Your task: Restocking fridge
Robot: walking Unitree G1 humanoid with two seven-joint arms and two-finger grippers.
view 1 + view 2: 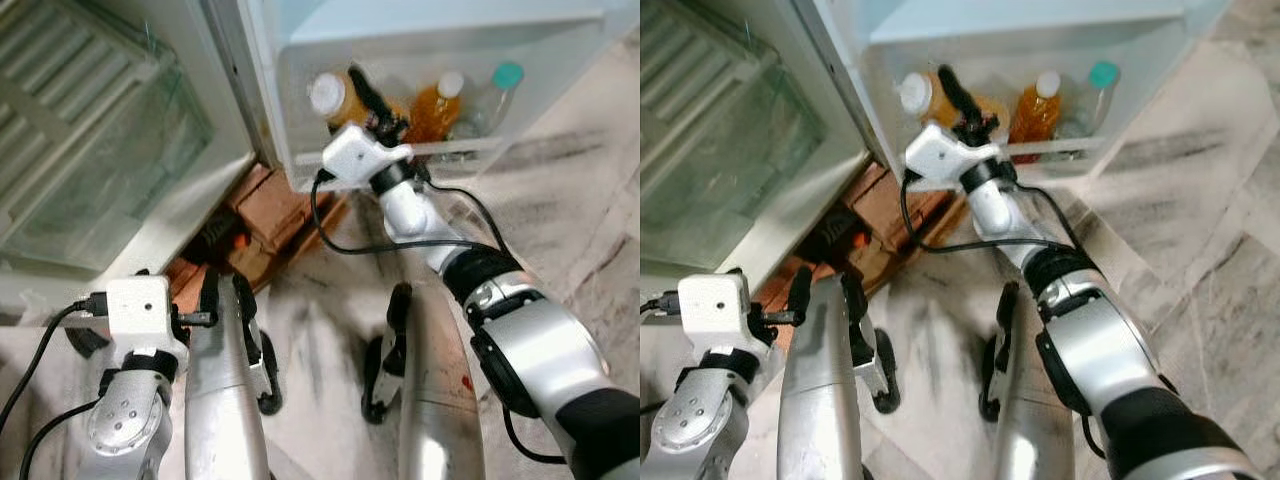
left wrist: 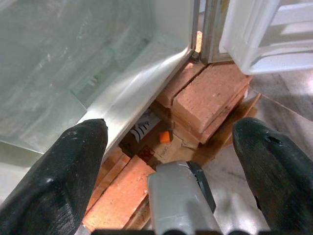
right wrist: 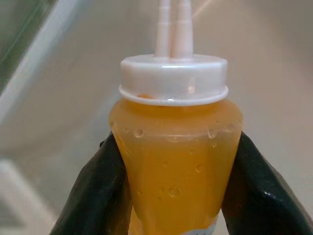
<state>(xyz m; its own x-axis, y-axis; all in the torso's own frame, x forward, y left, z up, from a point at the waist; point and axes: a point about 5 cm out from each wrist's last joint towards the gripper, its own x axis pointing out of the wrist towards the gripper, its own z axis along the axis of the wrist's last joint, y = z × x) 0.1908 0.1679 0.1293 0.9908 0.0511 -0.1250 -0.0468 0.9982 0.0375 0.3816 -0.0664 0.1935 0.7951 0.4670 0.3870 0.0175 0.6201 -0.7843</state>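
Observation:
An orange juice bottle (image 3: 174,142) with a white cap stands in the fridge door bin (image 1: 400,160). My right gripper (image 3: 176,196) is shut on the bottle below its cap, one black finger on each side. In the head views the same bottle (image 1: 332,97) is at the bin's left end, with my right gripper (image 1: 362,100) reaching into the bin. My left gripper (image 2: 171,139) hangs low and open near the fridge's foot, its fingers (image 2: 73,161) spread either side of a silver limb.
A second orange bottle (image 1: 440,108) and a clear bottle with a teal cap (image 1: 500,88) stand further right in the bin. Red bricks (image 1: 268,215) lie under the fridge. The glass-fronted fridge drawer (image 1: 110,150) is at left, marble floor (image 1: 580,200) at right.

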